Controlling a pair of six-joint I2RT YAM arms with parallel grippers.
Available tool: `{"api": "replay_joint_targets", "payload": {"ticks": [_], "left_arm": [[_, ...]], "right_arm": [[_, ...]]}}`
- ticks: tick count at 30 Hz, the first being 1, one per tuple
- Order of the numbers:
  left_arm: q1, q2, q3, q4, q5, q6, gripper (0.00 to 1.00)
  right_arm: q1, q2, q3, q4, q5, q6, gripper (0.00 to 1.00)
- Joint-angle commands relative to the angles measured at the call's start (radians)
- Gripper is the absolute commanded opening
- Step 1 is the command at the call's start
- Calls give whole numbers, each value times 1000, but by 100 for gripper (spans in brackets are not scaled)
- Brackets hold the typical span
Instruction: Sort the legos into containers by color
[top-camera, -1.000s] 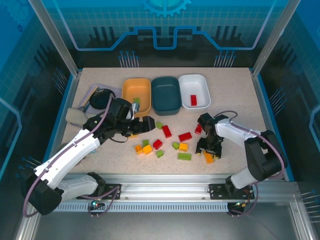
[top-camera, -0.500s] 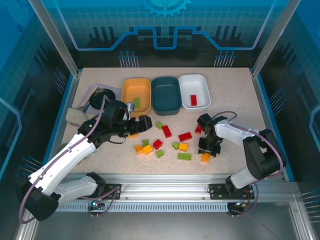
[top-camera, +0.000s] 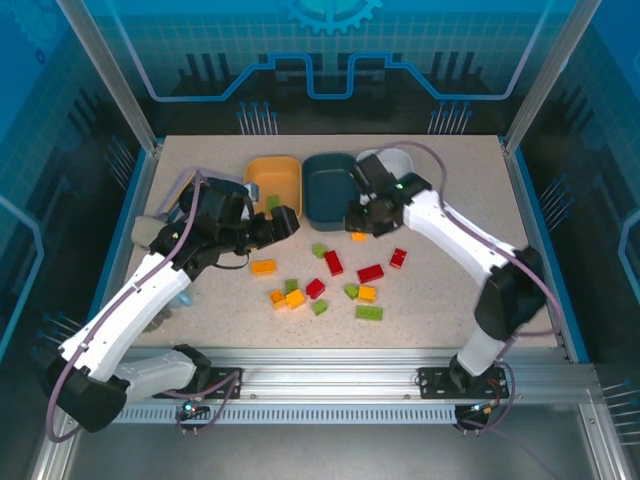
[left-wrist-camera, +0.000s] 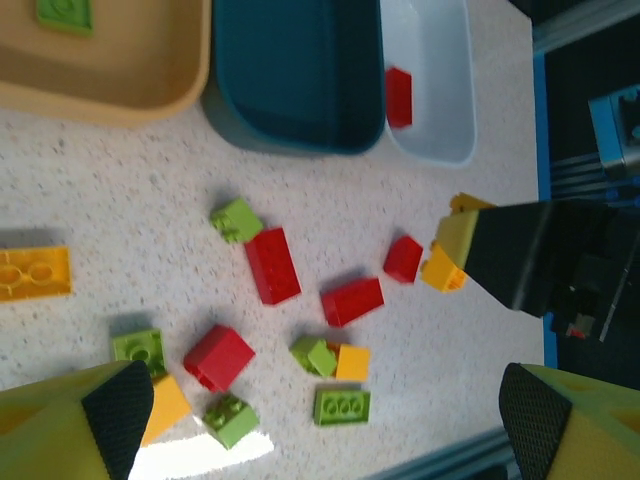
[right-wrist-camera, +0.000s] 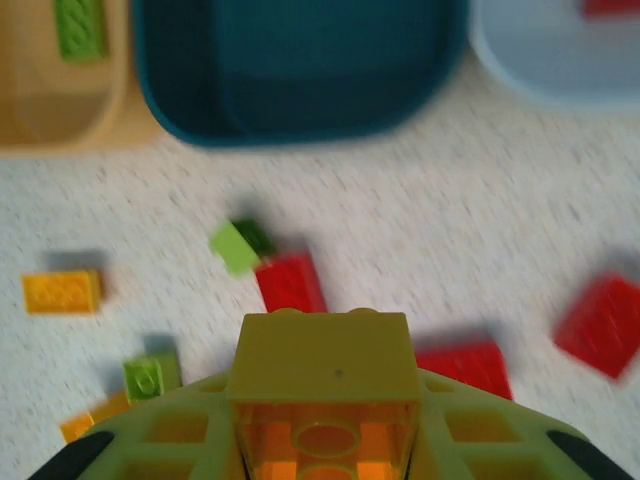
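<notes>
My right gripper (top-camera: 358, 230) hangs just in front of the dark teal tub (top-camera: 330, 192), shut on an orange-yellow brick (right-wrist-camera: 325, 400), which also shows as the orange-yellow brick (left-wrist-camera: 443, 270). My left gripper (top-camera: 284, 222) is open over the table in front of the orange tub (top-camera: 272, 180), its jaws wide apart with nothing between them (left-wrist-camera: 325, 420). A green brick (left-wrist-camera: 65, 12) lies in the orange tub and a red brick (left-wrist-camera: 398, 97) in the white tub (left-wrist-camera: 440, 90). Several red, green and orange-yellow bricks lie loose mid-table, among them an orange one (top-camera: 263, 266) and a green one (top-camera: 368, 313).
A flat lavender tray (top-camera: 184, 184) with a dark mug (top-camera: 203, 195) sits at the back left, partly behind my left arm. A beige object (top-camera: 148, 233) lies by the left edge. The right arm partly covers the white tub (top-camera: 398, 160).
The right gripper has lifted the orange-yellow brick from the front right and carried it back and left to the teal tub. The left gripper has drawn back towards the orange tub, uncovering an orange brick.
</notes>
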Motion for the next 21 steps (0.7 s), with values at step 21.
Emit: {"api": "replay_joint_targets", "payload": {"ticks": [21], "left_arm": [[114,75,-78,-85,43,31,88]], "right_arm": [[-106,884,974,-210,-105,-108,52]]}}
